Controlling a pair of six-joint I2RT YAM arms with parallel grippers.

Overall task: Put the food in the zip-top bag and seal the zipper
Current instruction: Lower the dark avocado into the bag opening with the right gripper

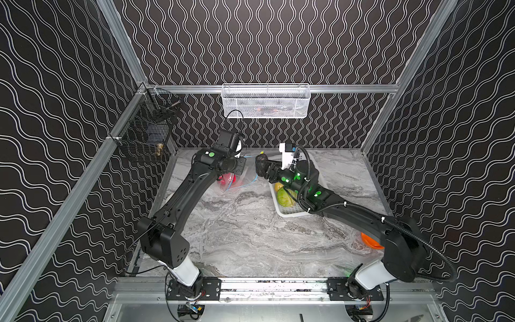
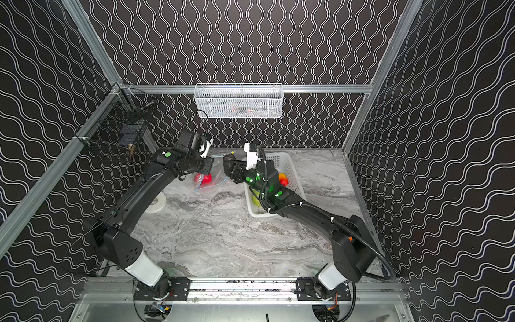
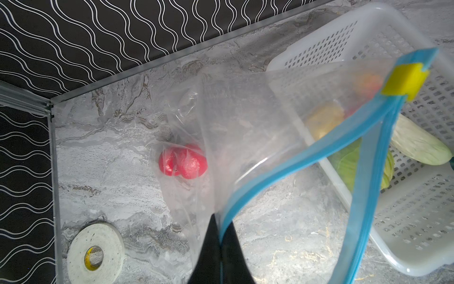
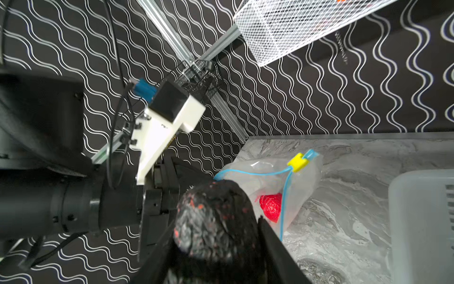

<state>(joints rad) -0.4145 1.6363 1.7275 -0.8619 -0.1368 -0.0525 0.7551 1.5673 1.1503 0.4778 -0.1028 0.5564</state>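
We see the grey marble table [image 1: 250, 237] under everything. On it, at about 2 o'clock from its middle, stands the white basket [image 2: 291, 164] with holes in its walls. At about 11 o'clock is the clear bag [image 1: 242, 182]. Its bottom rests on the table and its upper edge is lifted by the left pincer [image 3: 217, 221], whose two fingers are pressed together on the plastic right at the blue strip. The mouth hangs open in a wide loop. A roll of white tape [image 2: 156, 203] lies flat at about 8 o'clock from the bag, well apart from it. In the basket we find the green cabbage [image 1: 285, 198], the pale radish [image 3: 417, 145] just beside it, the yellow potato [image 1: 278, 186] and the orange-yellow pepper [image 2: 282, 178]. The dark avocado [image 4: 213, 209] is clamped between the fingers of the right pincer [image 4: 216, 236], raised off the table. In both top views it is at about 2 o'clock from the bag's contents, near the open mouth and outside it. Two red rounds [image 3: 183, 161] lie touching each other at the bottom of the bag. The zipper [image 3: 319, 150] runs unsealed around the mouth, and its small yellow slider [image 3: 405, 81] sits at the end far from the left pincer, close to the avocado.
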